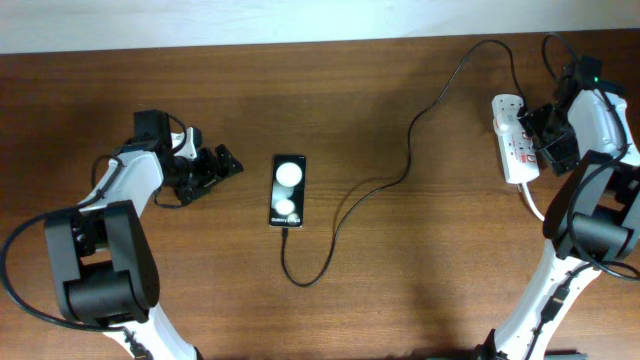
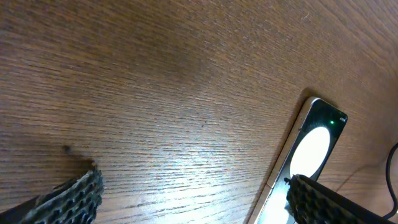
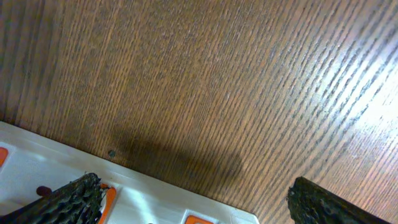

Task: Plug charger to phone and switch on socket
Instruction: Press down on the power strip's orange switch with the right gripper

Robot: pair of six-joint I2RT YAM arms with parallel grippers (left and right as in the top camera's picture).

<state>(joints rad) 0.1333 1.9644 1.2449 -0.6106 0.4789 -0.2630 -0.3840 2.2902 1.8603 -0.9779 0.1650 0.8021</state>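
The black phone (image 1: 287, 190) lies flat mid-table, its screen showing two white round spots; its upper end also shows in the left wrist view (image 2: 314, 140). The thin black charger cable (image 1: 405, 165) runs from the phone's lower end, loops, and leads up to the white socket strip (image 1: 512, 140) at the right. My left gripper (image 1: 212, 168) is open and empty on the table left of the phone (image 2: 193, 199). My right gripper (image 1: 540, 125) is open over the socket strip (image 3: 149, 193), one finger touching an orange-red switch (image 3: 107, 200).
The strip's thick white cord (image 1: 532, 200) trails toward the front right. Black arm cables loop at the far right edge (image 1: 560, 50). A pale wall strip runs along the table's far edge (image 1: 250, 20).
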